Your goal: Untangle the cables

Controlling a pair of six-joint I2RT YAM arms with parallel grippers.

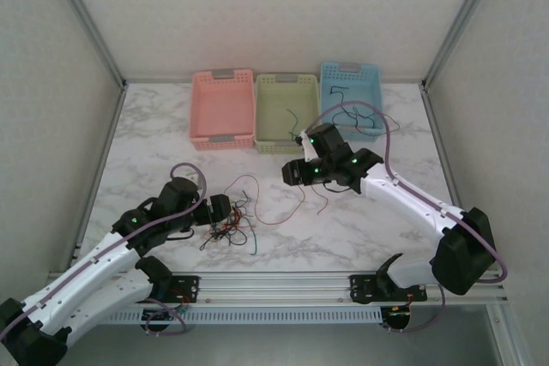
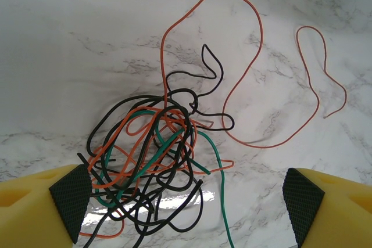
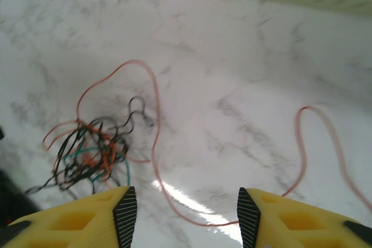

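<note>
My left gripper [image 2: 186, 201] stands wide apart, yellow fingers with black cross-hatched pads [image 2: 70, 198] clasping nothing. Under them lies the clump of thin red, green and black cables [image 2: 151, 161], a loose knot of smooth, springy loops on the glossy white marble-patterned table [image 2: 70, 39]. A long red loop [image 2: 256, 45] swings out of the knot, and its free end lies to the right.

My right gripper [image 3: 187, 216] is partly parted and holds nothing; the long red loop curves beneath its gap.

Bare tabletop surrounds the clump.

At the far edge three slotted plastic baskets sit side by side. Between the pink basket [image 1: 199, 109] and the blue basket [image 1: 326, 83], which holds dark wires [image 1: 341, 107], the green basket [image 1: 262, 113] holds a thin green wire [image 1: 292, 117].
</note>
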